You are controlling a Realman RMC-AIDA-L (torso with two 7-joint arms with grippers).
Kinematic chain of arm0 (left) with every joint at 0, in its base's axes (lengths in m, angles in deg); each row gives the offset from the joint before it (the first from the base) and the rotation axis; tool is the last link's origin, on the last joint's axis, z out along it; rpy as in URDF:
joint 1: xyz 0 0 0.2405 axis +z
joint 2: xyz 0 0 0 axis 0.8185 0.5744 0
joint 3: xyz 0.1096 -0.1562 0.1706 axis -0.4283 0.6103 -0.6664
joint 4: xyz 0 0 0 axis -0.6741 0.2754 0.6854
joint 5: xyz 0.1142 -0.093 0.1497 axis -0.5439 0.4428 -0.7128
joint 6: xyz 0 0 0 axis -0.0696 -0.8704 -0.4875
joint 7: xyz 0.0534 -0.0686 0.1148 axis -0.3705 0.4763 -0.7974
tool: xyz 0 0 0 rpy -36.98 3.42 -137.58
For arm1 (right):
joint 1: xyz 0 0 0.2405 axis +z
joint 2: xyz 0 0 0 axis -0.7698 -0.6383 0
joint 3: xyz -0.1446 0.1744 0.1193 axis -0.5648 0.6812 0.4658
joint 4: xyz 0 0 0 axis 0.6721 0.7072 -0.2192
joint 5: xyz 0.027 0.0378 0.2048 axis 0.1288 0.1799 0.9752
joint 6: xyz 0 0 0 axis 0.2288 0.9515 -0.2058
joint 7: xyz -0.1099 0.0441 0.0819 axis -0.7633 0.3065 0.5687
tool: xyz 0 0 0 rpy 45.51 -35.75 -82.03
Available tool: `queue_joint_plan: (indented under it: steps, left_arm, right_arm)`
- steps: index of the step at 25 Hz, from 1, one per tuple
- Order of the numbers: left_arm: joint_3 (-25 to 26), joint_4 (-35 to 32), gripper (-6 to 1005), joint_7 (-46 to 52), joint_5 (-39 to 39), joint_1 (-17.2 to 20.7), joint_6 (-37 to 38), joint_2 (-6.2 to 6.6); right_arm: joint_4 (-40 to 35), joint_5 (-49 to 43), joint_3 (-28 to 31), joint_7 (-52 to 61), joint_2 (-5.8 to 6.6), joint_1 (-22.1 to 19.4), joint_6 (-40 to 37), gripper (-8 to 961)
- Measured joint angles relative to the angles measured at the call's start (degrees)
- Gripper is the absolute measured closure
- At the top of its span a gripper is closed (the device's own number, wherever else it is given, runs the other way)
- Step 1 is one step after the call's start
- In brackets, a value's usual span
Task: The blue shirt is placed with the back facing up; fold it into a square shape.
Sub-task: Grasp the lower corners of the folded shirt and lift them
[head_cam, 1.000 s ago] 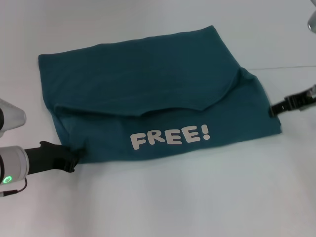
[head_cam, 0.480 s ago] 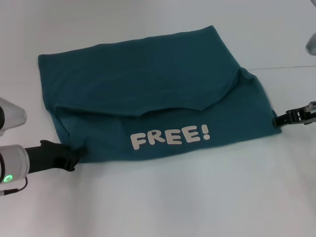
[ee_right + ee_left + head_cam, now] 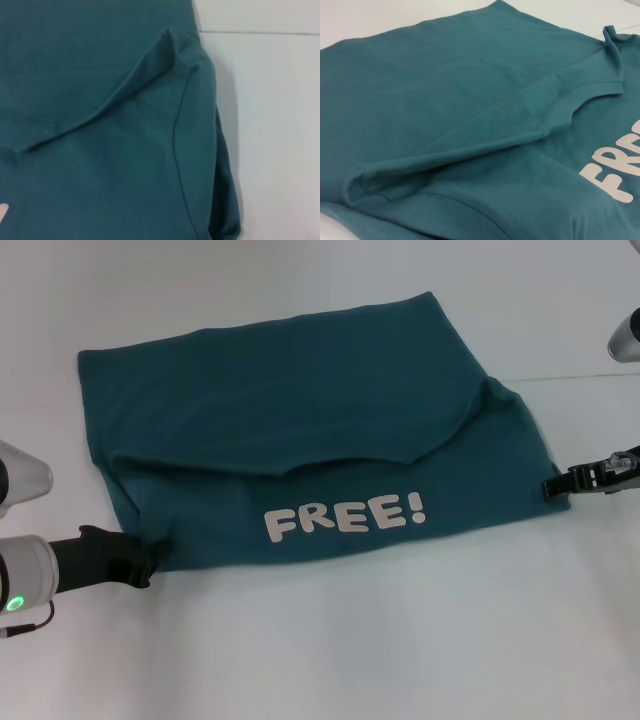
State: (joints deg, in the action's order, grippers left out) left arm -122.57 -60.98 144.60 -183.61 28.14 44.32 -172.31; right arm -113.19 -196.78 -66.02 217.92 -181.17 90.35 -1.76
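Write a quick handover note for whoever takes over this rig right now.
Left gripper: at the near left corner of the blue shirt, at the fabric edge.
Right gripper: at the shirt's right edge, low over the table.
Shirt: lies flat, partly folded, with the near part turned over so the FREE! print shows.
Done: first fold.
Left: probably further folds to make a square.

Pretty much the only thing taking up space is the blue shirt [image 3: 300,430], sprawled across the middle of the white table [image 3: 350,640]. There's open tabletop from 4 to 8 o'clock of it, plus a bare strip around 12. The left gripper [image 3: 140,562] crowds its 8 o'clock corner and the right gripper [image 3: 560,485] sits at its 3 o'clock edge.
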Motion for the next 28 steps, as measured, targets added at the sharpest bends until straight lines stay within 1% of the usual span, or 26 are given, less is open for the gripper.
queue_joint_plan:
  steps: [3, 9, 14, 28]
  left_arm:
    - [0.0, 0.0, 956, -0.1, 0.0, -0.1, -0.1, 0.0]
    - [-0.3, 0.1, 955, -0.2, 0.1, -0.2, -0.6, 0.0]
    - [-0.4, 0.0, 955, -0.2, 0.3, -0.2, -0.7, 0.0]
    - [-0.4, 0.0, 956, -0.2, 0.0, -0.3, -1.0, 0.0]
  right_arm:
    - [1.0, 0.1, 0.0, 0.0, -0.03, 0.3, 0.8, 42]
    - [2.8, 0.1, 0.0, 0.0, -0.07, 0.7, 3.1, 163]
    - [3.8, 0.0, 0.0, 0.0, -0.03, 0.9, 4.6, 242]
    - [7.4, 0.0, -0.3, -0.7, -0.12, 2.2, 8.1, 329]
